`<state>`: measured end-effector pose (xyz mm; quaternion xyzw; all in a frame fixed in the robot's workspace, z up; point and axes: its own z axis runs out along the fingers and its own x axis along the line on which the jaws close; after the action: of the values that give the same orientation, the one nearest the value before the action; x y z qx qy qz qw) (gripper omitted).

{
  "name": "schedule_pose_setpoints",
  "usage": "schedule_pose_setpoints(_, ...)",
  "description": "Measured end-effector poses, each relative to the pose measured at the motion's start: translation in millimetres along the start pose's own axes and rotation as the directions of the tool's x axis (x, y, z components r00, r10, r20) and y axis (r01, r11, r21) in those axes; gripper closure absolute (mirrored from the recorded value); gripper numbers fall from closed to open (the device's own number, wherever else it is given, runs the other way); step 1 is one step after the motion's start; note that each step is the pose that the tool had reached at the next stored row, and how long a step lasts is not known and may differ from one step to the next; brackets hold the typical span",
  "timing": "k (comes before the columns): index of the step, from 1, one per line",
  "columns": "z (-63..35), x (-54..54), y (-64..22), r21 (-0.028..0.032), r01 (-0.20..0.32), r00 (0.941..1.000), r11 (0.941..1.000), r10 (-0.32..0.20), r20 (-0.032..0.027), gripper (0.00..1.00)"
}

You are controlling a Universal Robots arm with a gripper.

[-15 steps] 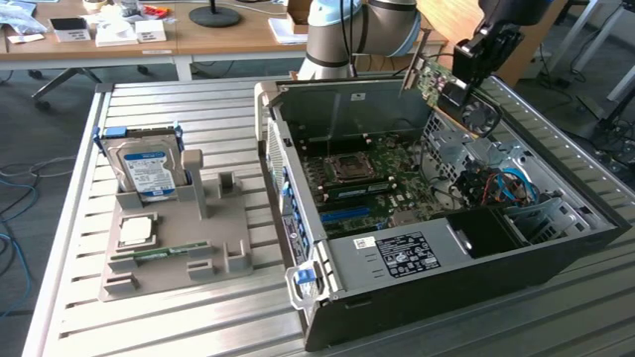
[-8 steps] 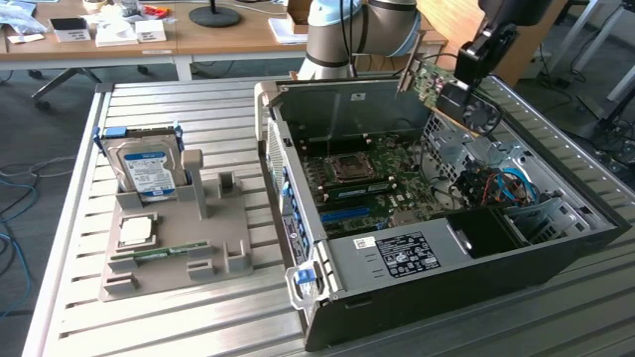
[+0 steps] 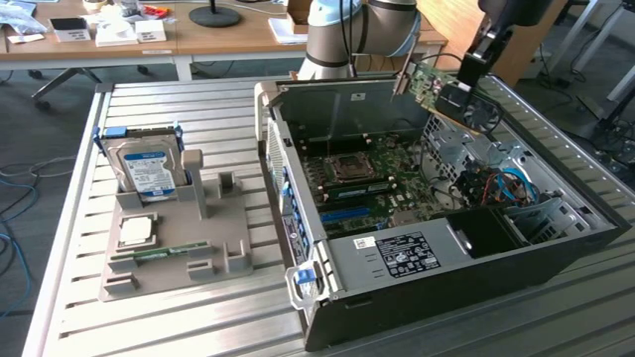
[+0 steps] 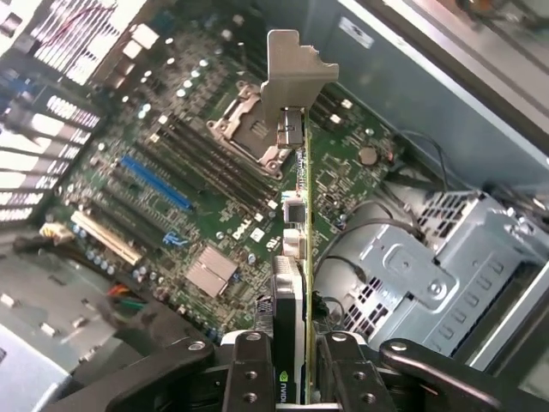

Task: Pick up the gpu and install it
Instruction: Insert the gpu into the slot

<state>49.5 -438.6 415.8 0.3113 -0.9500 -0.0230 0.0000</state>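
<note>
Gripper (image 3: 471,68) is clamped on the gpu (image 3: 448,91) along one edge, with the card hanging tilted in the air over the open case (image 3: 555,249), above the motherboard (image 4: 111,172) and touching nothing. Risk: the narrow pinch lets the card pivot (only one edge is held). Its bracket (image 4: 296,77) then snags the case wall, or the connector misses the blue slot (image 4: 154,182) and scrapes the board.

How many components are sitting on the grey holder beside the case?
3 on the holder: hard drive upright at the far end, CPU flat in the middle, memory stick in the near slot. Others may be hidden.
</note>
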Motion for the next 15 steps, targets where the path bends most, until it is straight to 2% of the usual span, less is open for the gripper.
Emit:
schedule_pose_setpoints(4,0.3,0.0,0.0,-0.0013,0.073,0.9973,0.9973,-0.073,-0.0031,0.73)
schedule_pose_setpoints(8,0.4,0.0,0.0,-0.0026,0.144,0.9895,0.9895,-0.145,-0.0062,0.73)
schedule_pose_setpoints(12,0.7,0.0,0.0,-0.0042,0.216,0.9764,0.9764,-0.216,-0.0091,0.73)
schedule_pose_setpoints(15,0.9,0.0,0.0,-0.0055,0.270,0.9629,0.9629,-0.270,-0.0112,0.73)
